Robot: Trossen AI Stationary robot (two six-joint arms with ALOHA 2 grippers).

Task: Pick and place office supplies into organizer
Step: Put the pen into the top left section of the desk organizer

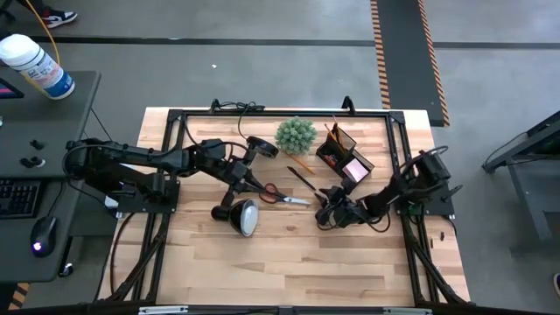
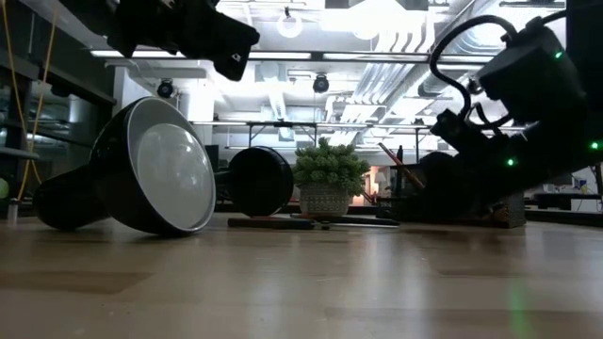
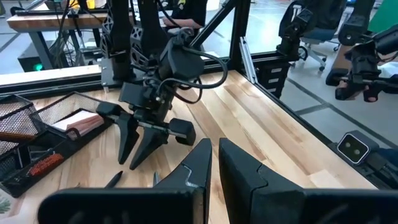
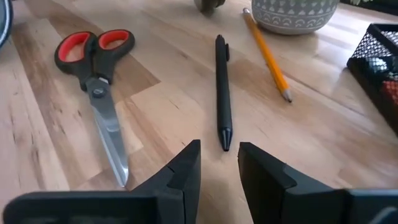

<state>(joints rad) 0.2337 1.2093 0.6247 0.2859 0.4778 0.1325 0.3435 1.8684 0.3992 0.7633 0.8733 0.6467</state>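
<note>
Red-handled scissors (image 1: 282, 197) (image 4: 96, 74), a black pen (image 1: 306, 182) (image 4: 222, 93) and an orange pencil (image 1: 302, 162) (image 4: 267, 56) lie flat on the table. The dark mesh organizer (image 1: 343, 156) (image 3: 37, 143) stands at the far right, with the pink sticky-note pad (image 1: 354, 169) inside. My right gripper (image 1: 325, 210) (image 4: 219, 155) is open and low over the table, just short of the pen's near tip, touching nothing. My left gripper (image 1: 249, 179) (image 3: 215, 168) hovers above the table left of the scissors, empty, with its fingers almost together. I see no binder clip.
A black desk lamp lies on its side, with its head (image 1: 245, 214) (image 2: 141, 165) near the scissors and its base (image 1: 261, 146) farther back. A green plant in a pot (image 1: 296, 134) (image 2: 325, 179) stands beside the organizer. Bare wood lies toward the near edge (image 1: 289, 271).
</note>
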